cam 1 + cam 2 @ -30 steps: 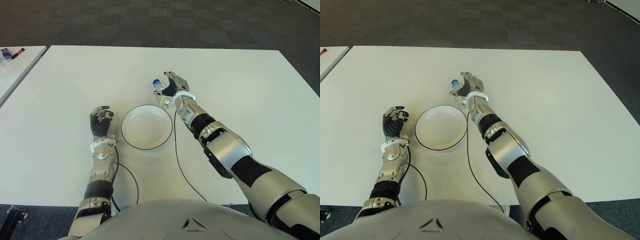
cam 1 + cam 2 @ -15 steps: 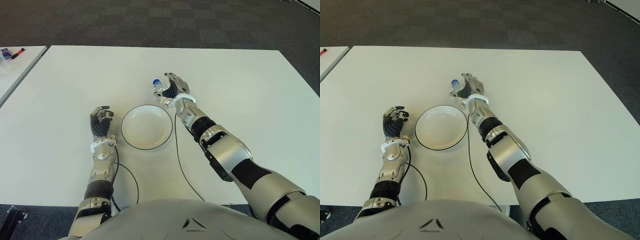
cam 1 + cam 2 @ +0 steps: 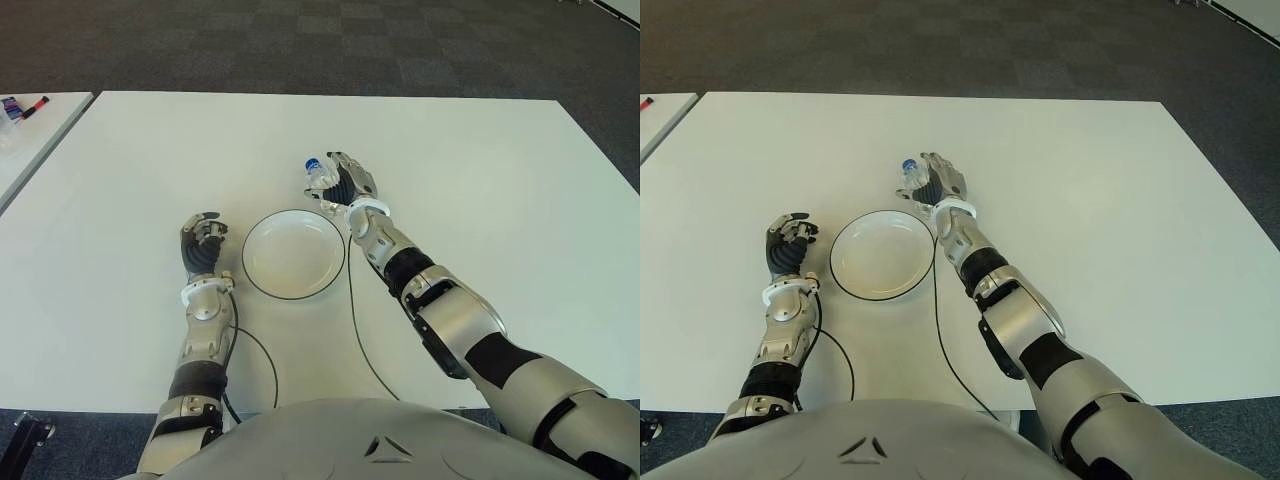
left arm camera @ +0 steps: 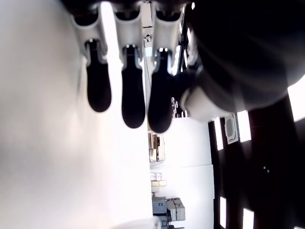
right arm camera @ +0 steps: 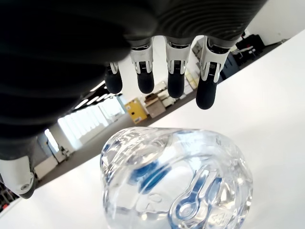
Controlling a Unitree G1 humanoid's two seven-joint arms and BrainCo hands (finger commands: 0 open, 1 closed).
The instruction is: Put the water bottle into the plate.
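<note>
A clear water bottle [image 3: 319, 183] with a blue cap lies on the white table [image 3: 480, 170], just beyond the right rim of the white plate [image 3: 293, 256]. My right hand [image 3: 346, 185] is right beside the bottle on its right side. In the right wrist view its fingers [image 5: 174, 78] reach out straight past the bottle [image 5: 176, 186] without wrapping it; the hand is open. My left hand [image 3: 201, 243] shows on the table to the left of the plate, relaxed and holding nothing.
A black cable [image 3: 356, 320] runs from my right wrist across the table to the near edge, close past the plate's right rim. Another cable [image 3: 266, 352] loops by my left forearm. A second table with markers [image 3: 28, 106] stands at the far left.
My right hand has shifted slightly left, nearer to the bottle, and its forearm has swung in. The bottle, the plate and my left hand have stayed in place.
</note>
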